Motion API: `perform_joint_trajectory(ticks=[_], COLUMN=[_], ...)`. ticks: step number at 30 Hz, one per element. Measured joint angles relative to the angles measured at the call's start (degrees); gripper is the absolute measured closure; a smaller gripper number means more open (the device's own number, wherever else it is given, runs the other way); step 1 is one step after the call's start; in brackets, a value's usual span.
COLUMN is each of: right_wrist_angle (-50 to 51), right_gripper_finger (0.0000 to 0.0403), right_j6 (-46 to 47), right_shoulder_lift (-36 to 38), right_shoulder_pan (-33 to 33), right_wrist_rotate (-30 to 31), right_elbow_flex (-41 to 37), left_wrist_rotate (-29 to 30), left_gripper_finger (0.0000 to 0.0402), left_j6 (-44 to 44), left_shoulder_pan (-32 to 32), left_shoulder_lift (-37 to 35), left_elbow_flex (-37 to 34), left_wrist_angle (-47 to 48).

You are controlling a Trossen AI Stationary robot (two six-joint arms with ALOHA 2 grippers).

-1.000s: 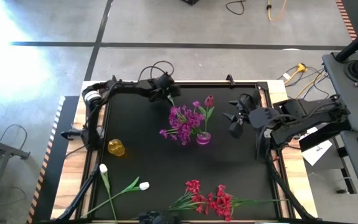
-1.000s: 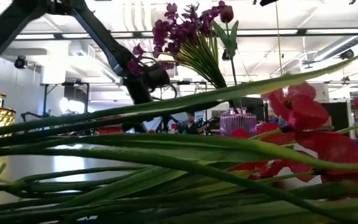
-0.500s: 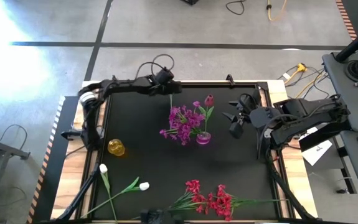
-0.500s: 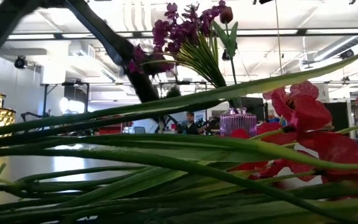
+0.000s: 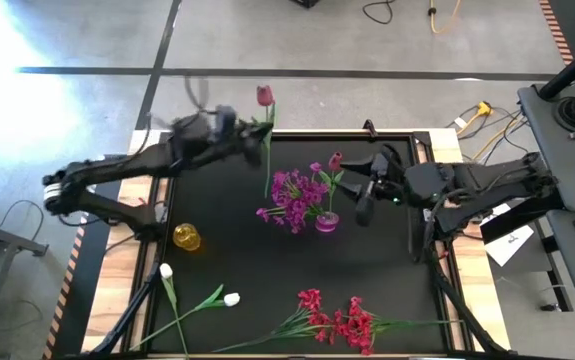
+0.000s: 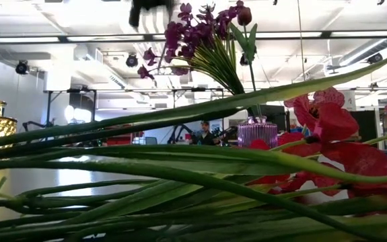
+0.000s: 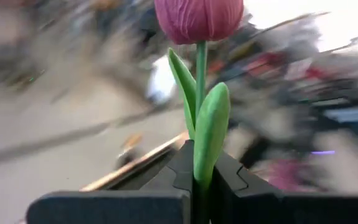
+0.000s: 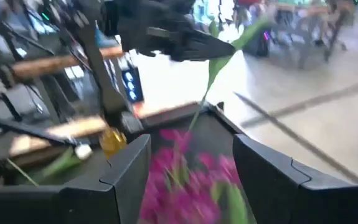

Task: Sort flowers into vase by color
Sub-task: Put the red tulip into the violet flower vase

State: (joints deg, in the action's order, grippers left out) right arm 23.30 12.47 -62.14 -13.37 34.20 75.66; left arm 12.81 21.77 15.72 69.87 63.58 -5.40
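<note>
My left gripper (image 5: 250,126) is raised over the table's far edge, shut on a pink tulip (image 5: 264,96); in the left wrist view its bud (image 7: 198,18) stands out past the fingers. A purple vase (image 5: 326,222) at the table's middle holds purple blossoms (image 5: 295,196) and a pink tulip bud (image 5: 336,161). My right gripper (image 5: 361,197) hovers open just right of that vase, with the blossoms (image 8: 179,180) ahead of its fingers. An amber vase (image 5: 187,237) stands at the left. White tulips (image 5: 229,298) and red blossoms (image 5: 342,322) lie along the near edge. My left gripper pinches the tulip's green stalk between its two fingers, where a leaf (image 7: 210,134) leaves the stalk. The bud points on past the fingertips (image 7: 182,168). The rest of the stalk (image 5: 266,170) trails back over the table. The tulip is lifted clear.
The table's raised wooden frame (image 5: 297,133) runs along the far edge under my left arm. Red blossoms (image 6: 328,121) and long green stalks (image 6: 180,168) fill the low view's foreground. Bare black table lies between the two vases and the near flowers.
My left gripper has shut on the pink tulip's stalk at the table's far edge, then risen fast and swung a little to the left, lifting the tulip clear. My right gripper has moved left, toward the purple vase.
</note>
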Motion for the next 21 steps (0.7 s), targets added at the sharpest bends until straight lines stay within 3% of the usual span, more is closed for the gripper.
perform_joint_trajectory(ticks=[5,10,21], right_wrist_angle=[-15.8,-31.0,-32.4], right_gripper_finger=[0.0184,0.0184,0.0184], right_j6=[-3.7,-6.0,-5.0], right_shoulder_lift=[-5.8,-13.6,-25.3], right_shoulder_pan=[0.0,-0.5,-5.0], right_wrist_rotate=[-1.7,-3.0,-7.3], right_elbow_flex=[0.0,0.4,12.0], left_wrist_rotate=[-0.3,0.1,2.0], left_gripper_finger=[0.0401,0.0401,0.0401], left_j6=[-6.6,-10.6,-11.7], left_shoulder_pan=[-13.0,-22.3,-30.8], left_shoulder_lift=[-3.8,-2.7,1.5], left_elbow_flex=[-1.1,0.5,5.2], left_wrist_angle=[-12.7,-12.9,-10.9])
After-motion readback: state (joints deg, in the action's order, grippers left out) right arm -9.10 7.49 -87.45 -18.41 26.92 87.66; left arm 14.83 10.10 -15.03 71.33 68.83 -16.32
